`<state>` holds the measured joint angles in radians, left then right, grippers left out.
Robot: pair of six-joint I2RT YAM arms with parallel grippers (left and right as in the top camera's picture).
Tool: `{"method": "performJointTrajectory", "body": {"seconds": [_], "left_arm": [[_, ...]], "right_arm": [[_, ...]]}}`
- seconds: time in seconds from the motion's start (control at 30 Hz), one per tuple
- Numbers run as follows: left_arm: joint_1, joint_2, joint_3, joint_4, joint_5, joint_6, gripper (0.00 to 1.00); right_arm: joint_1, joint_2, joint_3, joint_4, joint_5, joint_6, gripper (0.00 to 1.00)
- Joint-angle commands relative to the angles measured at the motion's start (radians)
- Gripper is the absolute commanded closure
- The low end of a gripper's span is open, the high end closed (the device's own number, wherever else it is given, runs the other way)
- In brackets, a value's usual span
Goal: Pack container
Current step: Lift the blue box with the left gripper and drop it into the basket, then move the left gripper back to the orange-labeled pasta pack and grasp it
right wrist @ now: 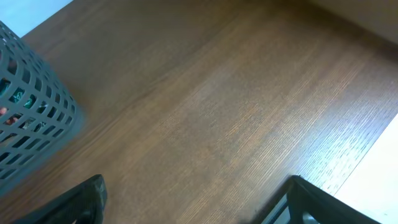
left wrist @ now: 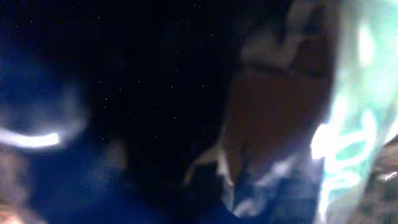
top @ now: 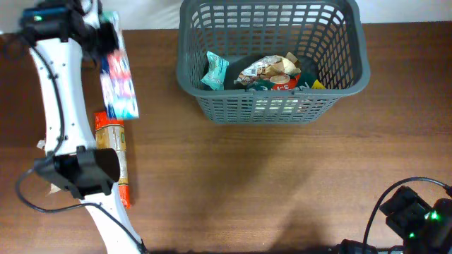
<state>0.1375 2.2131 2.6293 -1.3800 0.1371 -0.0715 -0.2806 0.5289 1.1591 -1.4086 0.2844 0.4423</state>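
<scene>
**Container at the far centre, part filled; left hand at a packet in the far left**

Underneath everything, a brown wood-grain surface point(top: 282, 183). At its far centre, upright, the container point(top: 233, 109): dark grey, lattice-walled, by far the biggest thing here. Along the left side, the white left arm point(top: 53, 92), reaching from the near edge to the far left corner. Beside that arm, held above the wood, a long blue, white and red packet point(top: 120, 85), well left of the container. Just nearer than it, an orange and beige packet point(top: 113, 137), partly hidden under the arm. Inside the container, a crumpled beige packet point(top: 272, 68) over a red and green packet point(top: 282, 83), with a small teal packet point(top: 215, 70) near the left wall. At the far end of the long packet, the left hand point(top: 106, 35), blurred from overhead, dark and smeared in its own camera: clenched on the packet. At the near right corner, the right hand point(right wrist: 196, 190), fingers spread wide, grasping nothing.
</scene>
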Motion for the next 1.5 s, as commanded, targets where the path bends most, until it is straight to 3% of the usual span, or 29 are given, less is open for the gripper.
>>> {"method": "performJointTrajectory", "body": {"seconds": [0.0, 0.1, 0.33, 0.43, 0.53, 0.67, 0.7, 0.87, 1.03, 1.07, 1.1, 1.13, 1.17, 1.2, 1.37, 1.47], "left_arm": [[-0.036, -0.033, 0.174, 0.106, 0.198, 0.098, 0.98], [-0.090, -0.033, 0.264, 0.253, 0.289, 0.099, 0.98], [-0.261, -0.033, 0.339, 0.583, 0.308, 0.130, 0.98], [-0.352, -0.033, 0.332, 0.616, 0.372, 0.185, 0.98], [-0.462, -0.033, 0.311, 0.549, 0.379, 0.322, 0.98], [-0.553, -0.031, 0.240, 0.351, 0.379, 0.489, 0.98], [-0.573, -0.031, 0.193, 0.256, 0.379, 0.582, 0.98], [-0.583, -0.031, 0.095, 0.033, 0.302, 0.815, 0.98], [-0.582, -0.031, 0.087, -0.066, 0.206, 0.982, 0.98], [-0.582, -0.031, 0.087, -0.072, 0.204, 0.986, 0.94], [-0.582, -0.031, 0.087, -0.072, 0.204, 0.985, 0.66], [-0.582, -0.031, 0.087, -0.072, 0.206, 0.985, 0.47], [-0.582, -0.031, 0.087, -0.072, 0.206, 0.985, 0.18], [-0.582, -0.031, 0.087, -0.072, 0.206, 0.985, 0.01], [-0.573, -0.031, 0.087, -0.007, 0.180, 0.948, 0.01], [-0.545, -0.034, 0.093, 0.189, 0.033, 0.739, 0.01]], "right_arm": [[0.008, -0.003, -0.002, 0.003, 0.019, 0.000, 0.12], [0.008, -0.003, -0.002, 0.002, 0.019, 0.000, 0.12], [0.007, -0.003, -0.002, 0.000, 0.019, 0.000, 0.13], [0.007, -0.003, -0.002, 0.000, 0.020, 0.000, 0.14], [0.007, -0.003, -0.002, 0.004, 0.020, 0.000, 0.14], [0.008, -0.003, -0.002, 0.007, 0.020, 0.000, 0.15], [0.008, -0.003, -0.002, 0.007, 0.019, 0.000, 0.16], [0.044, -0.003, -0.002, 0.008, 0.016, 0.000, 0.18], [0.053, -0.003, -0.002, 0.007, 0.016, 0.000, 0.19], [0.053, -0.003, -0.002, 0.006, 0.015, 0.000, 0.19], [0.053, -0.003, -0.002, 0.006, 0.015, 0.000, 0.19], [0.053, -0.003, -0.002, 0.006, 0.012, 0.000, 0.20], [0.053, -0.003, -0.002, 0.006, 0.008, 0.000, 0.19], [0.053, -0.003, -0.002, 0.006, 0.005, 0.000, 0.19], [0.053, -0.003, -0.002, 0.007, 0.004, 0.000, 0.20], [0.053, -0.003, -0.002, 0.007, 0.004, 0.000, 0.19]]}}
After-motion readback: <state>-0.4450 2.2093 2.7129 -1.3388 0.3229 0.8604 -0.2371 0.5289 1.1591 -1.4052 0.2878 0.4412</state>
